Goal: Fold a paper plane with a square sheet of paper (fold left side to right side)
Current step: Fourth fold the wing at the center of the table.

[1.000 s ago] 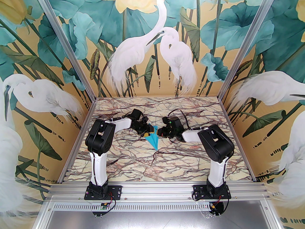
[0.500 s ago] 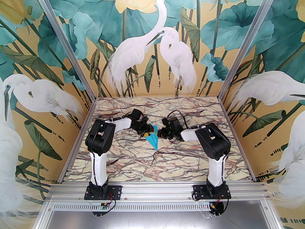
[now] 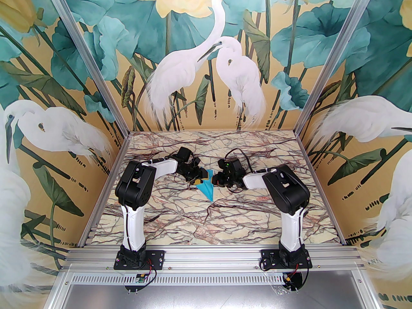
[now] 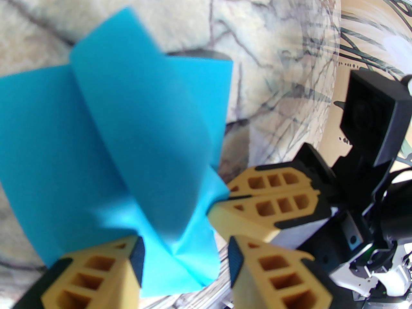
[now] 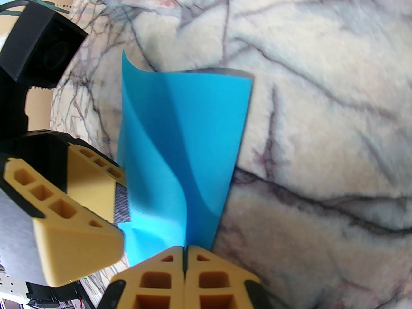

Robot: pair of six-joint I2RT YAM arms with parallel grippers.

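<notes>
paper plane [image 3: 207,190], edge nipped — in right pincer [image 5: 184,250]

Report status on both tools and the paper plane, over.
Right tool shut on paper plane edge. Left tool open, astride the plane, not clamped. Flap curled up. Tools crowded tip to tip.

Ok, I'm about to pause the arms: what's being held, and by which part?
The right gripper is shut on the paper plane, pinching its right-hand edge near the wide end. The left gripper straddles it with jaws apart.

High rear overview, opposed close wrist views, sharing paper plane [image 4: 112,134]
</notes>
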